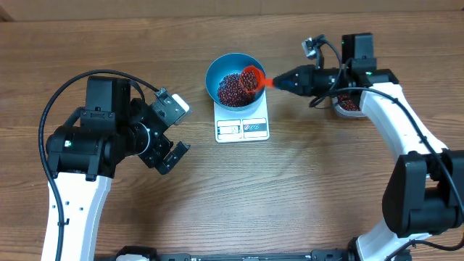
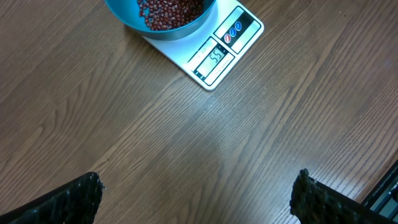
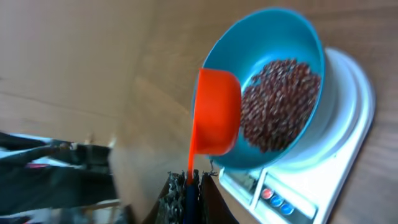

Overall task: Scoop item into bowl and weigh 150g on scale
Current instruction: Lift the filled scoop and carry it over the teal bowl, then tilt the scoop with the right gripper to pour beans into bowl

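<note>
Your right gripper (image 1: 273,82) is clamped on the thin handle of a small red-orange plastic measuring cup (image 1: 251,77). The right wrist view shows both fingers pressed together on that handle. The cup is held tilted over the right part of the round deep blue plastic bowl (image 1: 214,78), with its mouth turned toward the inside of the bowl. In the overhead view you can see dark beans in the mouth of the cup.

The small dark red-maroon beans (image 1: 230,90) lie as a loose pile in the bottom of the bowl, and the pile does not reach the rim. The bowl stands on the far half of the small flat white rectangular kitchen scale (image 1: 242,129). The grey display window and the buttons on the near edge are uncovered. The display shows digits in the left wrist view, but they are too blurred to read surely.

Partly under your right arm, a clear plastic tub (image 1: 349,106) with more beans rests on the brown wooden surface (image 1: 304,188).

Your left gripper (image 1: 178,132) has its fingers wide apart and holds nothing. It hangs over bare wood to the left of the scale, near it but not touching, and it faces the scale.
</note>
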Tool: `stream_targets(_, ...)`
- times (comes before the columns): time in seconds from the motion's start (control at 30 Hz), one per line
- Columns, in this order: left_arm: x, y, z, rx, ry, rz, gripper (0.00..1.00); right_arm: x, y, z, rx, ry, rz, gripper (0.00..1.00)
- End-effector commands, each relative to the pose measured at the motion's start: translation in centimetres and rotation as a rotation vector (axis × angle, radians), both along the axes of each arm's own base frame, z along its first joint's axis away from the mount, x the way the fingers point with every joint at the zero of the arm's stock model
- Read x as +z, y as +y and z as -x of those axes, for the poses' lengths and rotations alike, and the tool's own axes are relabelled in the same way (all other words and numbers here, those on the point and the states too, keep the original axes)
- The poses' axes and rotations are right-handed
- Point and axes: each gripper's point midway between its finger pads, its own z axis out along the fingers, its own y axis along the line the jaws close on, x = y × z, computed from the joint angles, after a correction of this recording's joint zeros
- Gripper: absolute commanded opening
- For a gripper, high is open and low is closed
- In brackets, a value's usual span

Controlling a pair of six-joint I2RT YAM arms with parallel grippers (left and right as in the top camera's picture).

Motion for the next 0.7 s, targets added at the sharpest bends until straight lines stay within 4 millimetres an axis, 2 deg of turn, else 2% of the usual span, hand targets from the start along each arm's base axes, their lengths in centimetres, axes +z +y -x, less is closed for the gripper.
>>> stream_targets(0.0, -0.24, -0.06, 0.04, 0.006, 0.011, 0.003, 1.0, -0.26, 0.22, -1.82, -0.043, -0.089, 0.099, 0.04)
stream_targets(0.23, -0.23, -0.07, 0.04, 0.006, 0.01, 0.003, 1.0, -1.18, 0.73, -2.5, 0.026, -0.296, 0.258, 0.04)
stream_targets(0.67, -0.24, -0.06, 0.04, 0.006, 0.011, 0.003, 1.0, -1.14, 0.97, -2.42, 0.152, -0.498, 0.332, 0.04)
